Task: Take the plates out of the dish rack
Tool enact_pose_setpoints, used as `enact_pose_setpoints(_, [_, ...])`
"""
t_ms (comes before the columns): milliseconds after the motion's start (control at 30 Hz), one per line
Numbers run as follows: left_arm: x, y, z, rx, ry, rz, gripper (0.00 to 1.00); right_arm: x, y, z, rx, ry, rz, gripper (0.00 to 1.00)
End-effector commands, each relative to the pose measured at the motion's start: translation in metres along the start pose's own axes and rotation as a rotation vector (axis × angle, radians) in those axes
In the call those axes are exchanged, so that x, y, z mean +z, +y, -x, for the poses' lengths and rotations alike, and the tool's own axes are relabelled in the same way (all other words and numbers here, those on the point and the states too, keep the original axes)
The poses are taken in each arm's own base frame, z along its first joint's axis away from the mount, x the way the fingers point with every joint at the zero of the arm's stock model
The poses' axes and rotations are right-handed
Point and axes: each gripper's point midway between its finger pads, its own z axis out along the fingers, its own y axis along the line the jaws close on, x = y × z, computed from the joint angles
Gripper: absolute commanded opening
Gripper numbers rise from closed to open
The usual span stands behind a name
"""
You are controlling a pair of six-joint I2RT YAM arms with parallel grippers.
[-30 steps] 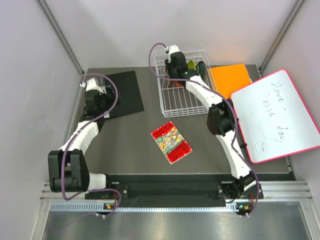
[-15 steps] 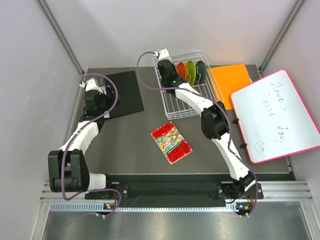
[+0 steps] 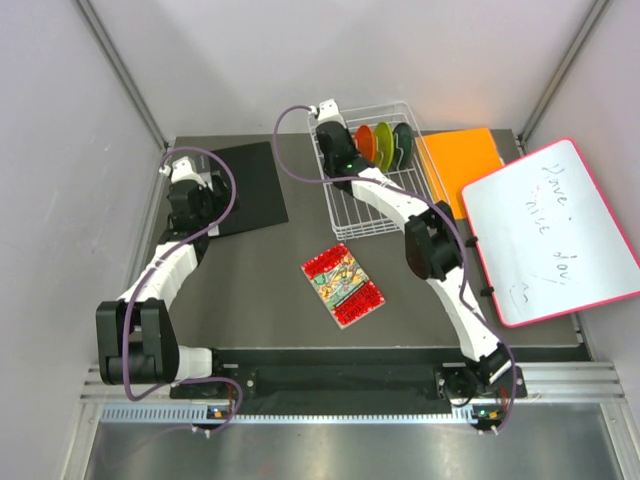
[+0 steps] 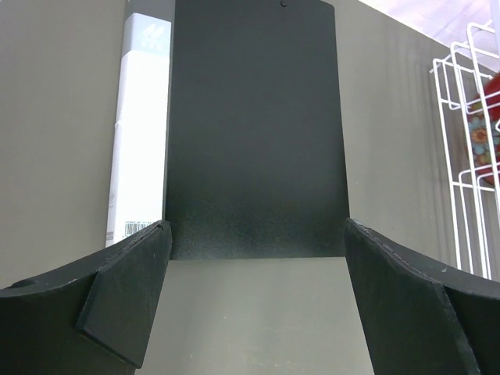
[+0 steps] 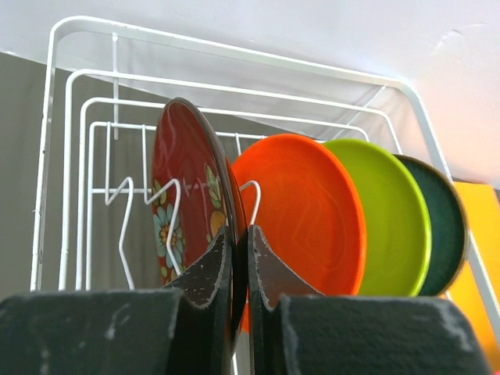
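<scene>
The white wire dish rack (image 3: 368,212) stands at the back middle of the table and also shows in the right wrist view (image 5: 234,53). Four plates stand upright in it: dark red with flowers (image 5: 183,180), orange (image 5: 305,211), lime green (image 5: 391,211) and dark teal (image 5: 441,219). My right gripper (image 5: 238,230) is shut on the near rim of the dark red plate, at the rack's far left end (image 3: 335,145). My left gripper (image 4: 258,234) is open and empty, well above the left part of a black mat (image 4: 258,117), far left of the rack (image 3: 190,200).
An orange board (image 3: 460,158) lies right of the rack, and a pink-edged whiteboard (image 3: 550,230) lies at the right. A red patterned packet (image 3: 343,285) lies mid-table. A white strip (image 4: 141,141) runs along the mat's left side. The rack's corner (image 4: 469,156) shows in the left wrist view.
My right arm shifted a little to the left, showing more of the orange, green and teal plates in the top view. The left arm has not moved.
</scene>
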Motion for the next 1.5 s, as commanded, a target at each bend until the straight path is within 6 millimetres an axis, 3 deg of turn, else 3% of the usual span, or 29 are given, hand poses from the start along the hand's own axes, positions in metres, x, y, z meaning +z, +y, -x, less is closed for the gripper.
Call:
enact_pose_setpoints(0, [0.000, -0.001, 0.009, 0.010, -0.026, 0.005, 0.95, -0.051, -0.078, 0.117, 0.128, -0.220, -0.167, 0.00])
enact_pose_setpoints(267, [-0.004, -0.002, 0.013, 0.007, -0.035, 0.007, 0.95, -0.078, -0.108, 0.140, 0.133, -0.261, -0.246, 0.00])
enact_pose_setpoints(333, [-0.006, -0.005, 0.014, 0.002, -0.036, -0.003, 0.95, -0.083, -0.110, 0.135, 0.126, -0.252, -0.246, 0.00])
enact_pose_setpoints(367, [-0.007, -0.006, 0.015, 0.000, -0.035, -0.008, 0.95, -0.095, -0.121, 0.146, 0.147, -0.269, -0.251, 0.00])
enact_pose_setpoints(433, [-0.009, -0.010, 0.016, -0.006, -0.031, -0.023, 0.95, -0.105, -0.125, 0.144, 0.160, -0.266, -0.231, 0.00])
enact_pose_setpoints(467, [-0.010, -0.014, 0.016, -0.007, -0.028, -0.040, 0.95, -0.121, -0.136, 0.152, 0.170, -0.268, -0.208, 0.00])
enact_pose_setpoints(533, [-0.012, -0.020, 0.017, -0.014, -0.023, -0.063, 0.95, -0.132, -0.132, 0.149, 0.205, -0.261, -0.116, 0.00])
enact_pose_setpoints(567, [-0.014, -0.030, 0.014, -0.017, -0.001, -0.122, 0.94, -0.152, -0.146, 0.163, 0.243, -0.285, -0.083, 0.00])
enact_pose_setpoints(600, [-0.017, -0.036, 0.015, -0.026, 0.004, -0.150, 0.94, -0.156, -0.133, 0.146, 0.244, -0.231, 0.004, 0.00])
enact_pose_setpoints(667, [-0.024, -0.051, 0.014, -0.047, 0.018, -0.224, 0.93, -0.181, -0.139, 0.146, 0.280, -0.229, 0.088, 0.00])
enact_pose_setpoints(700, [-0.028, -0.055, 0.014, -0.054, 0.019, -0.246, 0.93, -0.190, -0.132, 0.142, 0.303, -0.214, 0.158, 0.00])
enact_pose_setpoints(733, [-0.031, -0.060, 0.014, -0.059, 0.020, -0.267, 0.93, -0.208, -0.140, 0.149, 0.316, -0.233, 0.200, 0.00])
enact_pose_setpoints(800, [-0.040, -0.071, 0.016, -0.078, 0.023, -0.330, 0.93, -0.222, -0.123, 0.136, 0.375, -0.192, 0.343, 0.00])
enact_pose_setpoints(833, [-0.044, -0.076, 0.016, -0.082, 0.025, -0.356, 0.93, -0.237, -0.130, 0.142, 0.407, -0.215, 0.386, 0.00])
enact_pose_setpoints(867, [-0.049, -0.081, 0.020, -0.094, 0.016, -0.379, 0.93, -0.240, -0.120, 0.128, 0.426, -0.183, 0.441, 0.00])
enact_pose_setpoints(900, [-0.053, -0.086, 0.017, -0.097, 0.028, -0.417, 0.93, -0.251, -0.112, 0.129, 0.445, -0.187, 0.517, 0.00])
enact_pose_setpoints(933, [-0.057, -0.089, 0.018, -0.101, 0.025, -0.438, 0.93, -0.262, -0.117, 0.132, 0.471, -0.204, 0.546, 0.00])
enact_pose_setpoints(967, [-0.063, -0.095, 0.023, -0.114, 0.004, -0.465, 0.93, -0.264, -0.108, 0.118, 0.491, -0.173, 0.586, 0.00])
enact_pose_setpoints(1033, [-0.069, -0.099, 0.017, -0.122, 0.017, -0.505, 0.93, -0.284, -0.104, 0.125, 0.530, -0.213, 0.694, 0.00])
enact_pose_setpoints(1067, [-0.074, -0.102, 0.019, -0.130, 0.008, -0.526, 0.93, -0.286, -0.096, 0.114, 0.555, -0.185, 0.728, 0.00])
enact_pose_setpoints(1133, [-0.079, -0.104, 0.016, -0.134, -0.001, -0.556, 0.93, -0.300, -0.092, 0.119, 0.586, -0.215, 0.822, 0.00])
enact_pose_setpoints(1167, [-0.083, -0.107, 0.018, -0.140, -0.014, -0.573, 0.93, -0.306, -0.082, 0.109, 0.609, -0.183, 0.883, 0.00])
enact_pose_setpoints(1267, [-0.097, -0.120, 0.014, -0.145, -0.027, -0.652, 0.93, -0.314, -0.071, 0.103, 0.658, -0.176, 0.966, 0.00])
enact_pose_setpoints(1467, [-0.115, -0.135, 0.001, -0.167, -0.033, -0.756, 0.93, -0.318, -0.052, 0.087, 0.734, -0.150, 1.055, 0.00])
